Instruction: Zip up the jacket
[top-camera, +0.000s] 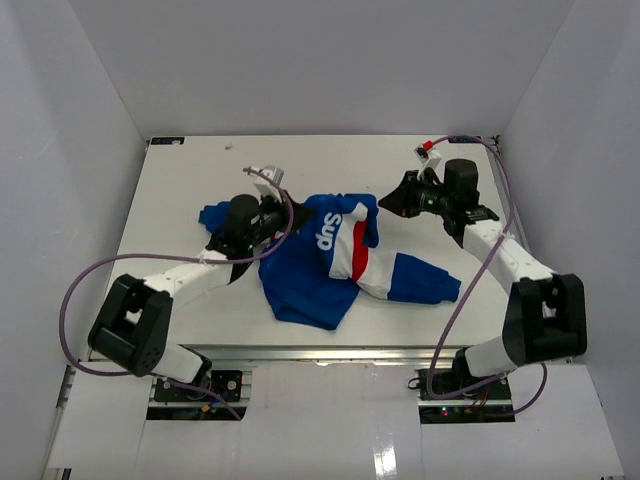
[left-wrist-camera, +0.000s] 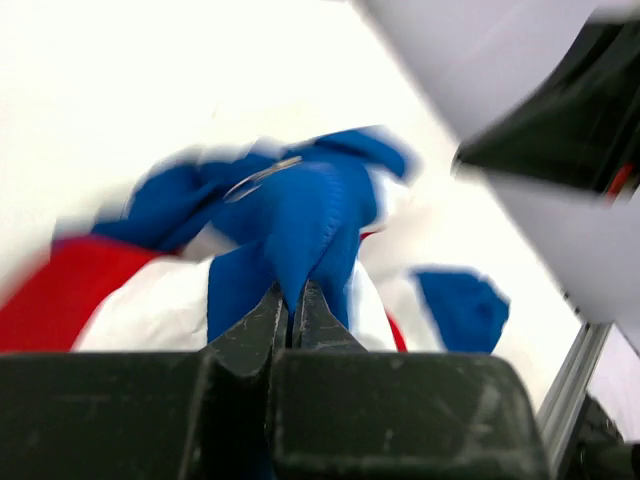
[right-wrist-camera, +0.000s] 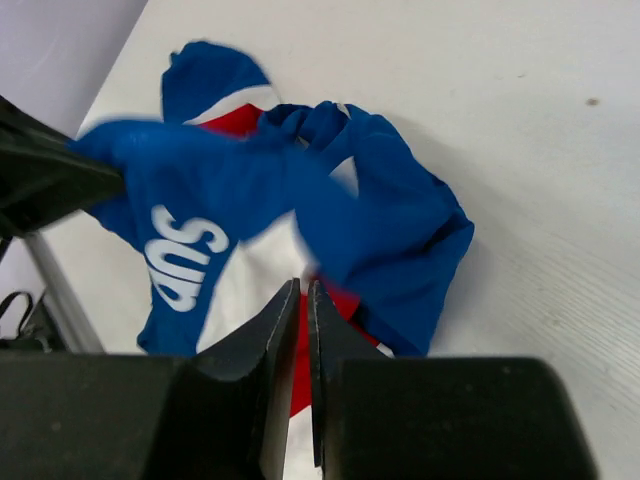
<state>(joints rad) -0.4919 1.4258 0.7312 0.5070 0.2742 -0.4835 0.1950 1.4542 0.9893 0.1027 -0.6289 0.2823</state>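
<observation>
White walls (top-camera: 300, 60) box in one white desk (top-camera: 180, 190), and one jacket (top-camera: 320, 270) lies crumpled near its middle, between two arms. It is royal blue with white and red panels. One line of white lettering (top-camera: 327, 235) sits on a blue panel. One sleeve (top-camera: 425, 282) trails toward the right near side, and a second blue end (top-camera: 213, 214) pokes out on the left, beside the left arm.

Two hands are close to the garment, one at each upper side. The left hand (top-camera: 283, 215) is at the jacket's upper left edge. Its wrist view shows both fingers clenched on a raised fold of blue cloth, though that picture is blurred. The right hand (top-camera: 383, 204) is just off the upper right edge. In its wrist view the two fingers stand nearly together with only a thin slit between them, their tips clear of the fabric. No cloth is pinched there.

Two cables (top-camera: 80, 300) loop out, one beside each arm.
</observation>
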